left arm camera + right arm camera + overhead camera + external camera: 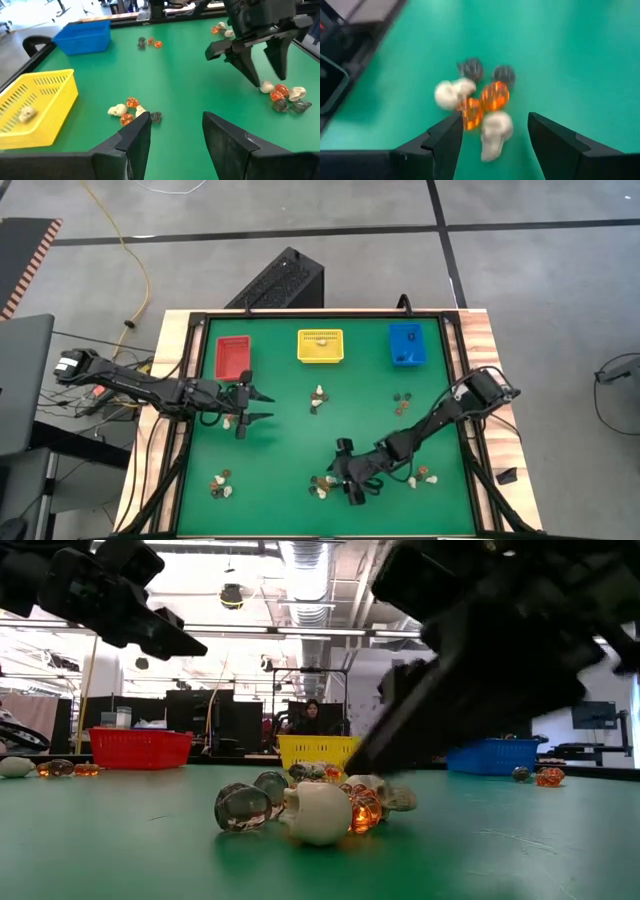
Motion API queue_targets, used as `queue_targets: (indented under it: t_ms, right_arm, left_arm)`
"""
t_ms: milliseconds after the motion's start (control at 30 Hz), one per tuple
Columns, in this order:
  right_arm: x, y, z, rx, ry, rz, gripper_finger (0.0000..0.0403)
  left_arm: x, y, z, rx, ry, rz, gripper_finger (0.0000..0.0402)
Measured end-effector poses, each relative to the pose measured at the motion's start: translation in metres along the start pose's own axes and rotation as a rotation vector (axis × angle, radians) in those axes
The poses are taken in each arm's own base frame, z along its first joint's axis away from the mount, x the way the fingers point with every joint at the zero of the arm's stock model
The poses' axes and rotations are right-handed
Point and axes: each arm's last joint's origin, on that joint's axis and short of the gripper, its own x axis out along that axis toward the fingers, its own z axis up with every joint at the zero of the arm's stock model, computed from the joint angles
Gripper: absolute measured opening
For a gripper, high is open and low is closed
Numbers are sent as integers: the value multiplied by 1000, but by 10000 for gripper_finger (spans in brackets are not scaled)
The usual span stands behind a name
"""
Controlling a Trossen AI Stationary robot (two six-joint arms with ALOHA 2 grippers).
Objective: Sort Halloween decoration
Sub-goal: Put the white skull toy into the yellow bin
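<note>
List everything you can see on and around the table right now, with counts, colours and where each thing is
Red bin: one, far edge, left.
Yellow bin: one, far edge, middle; a cream trinket inside.
Blue bin: one, far edge, right; something small inside.
Halloween decoration clusters: six, cream, orange and dark; centre, right of centre, near left, near middle, near right, one by the left gripper.
Table: one, green.
Person: one, beyond the table.
Left gripper: open, below the red bin.
Right gripper: open, at the near-middle cluster.
</note>
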Motion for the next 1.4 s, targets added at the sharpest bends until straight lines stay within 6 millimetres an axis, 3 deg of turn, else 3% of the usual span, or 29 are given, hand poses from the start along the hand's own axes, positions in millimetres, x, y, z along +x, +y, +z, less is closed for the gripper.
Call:
queue_targets:
  t_ms: [300,867,967,1267,1400]
  right_arm:
    - [5,1,-18,5,-10,-84,255]
    - [13,-14,-17,5,-27,-129,250]
    - [13,-14,-18,-5,-23,-124,226]
    - [12,-14,-15,-73,-21,-114,100]
    - [1,-21,1,-136,-58,-125,88]
  left_arm:
    - [0,-1,-2,-79,8,-18,168]
    - [0,-1,-2,-106,12,-44,168]
    - [0,-1,-2,-106,13,-43,169]
    - [0,-1,-3,-103,22,-43,169]
    - [0,-1,-3,-102,25,-43,169]
